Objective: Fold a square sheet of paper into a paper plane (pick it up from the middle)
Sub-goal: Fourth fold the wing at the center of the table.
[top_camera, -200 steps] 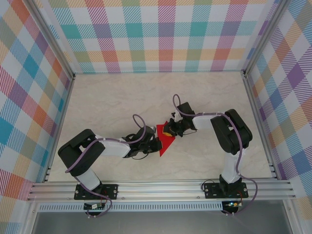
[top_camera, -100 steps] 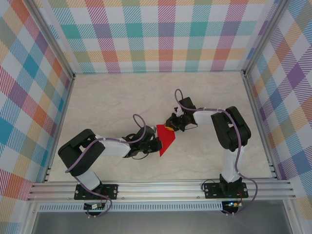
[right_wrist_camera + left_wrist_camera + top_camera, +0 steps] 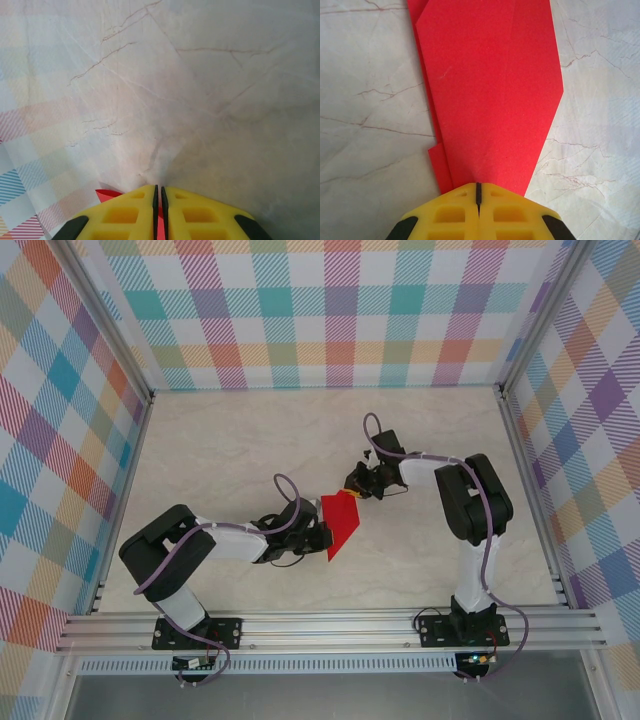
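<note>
Paper plane (image 3: pixel 495 90): matte bright red, layered creased folds, tapering dart shape, flat on pale marbled counter (image 3: pixel 230 450) mid-workspace. Left end effector (image 3: pixel 478 186), yellow fingers, clamped tight on narrow near end. Right end effector (image 3: pixel 160 189) pinched nearly together at far corner, red sliver in slit. Counter bare all round. Plaid walls well apart from both arms.

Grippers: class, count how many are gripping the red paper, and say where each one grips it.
2. The left gripper is shut on the red paper at its left side; the right gripper pinches its far right corner, red showing between its jaws.
</note>
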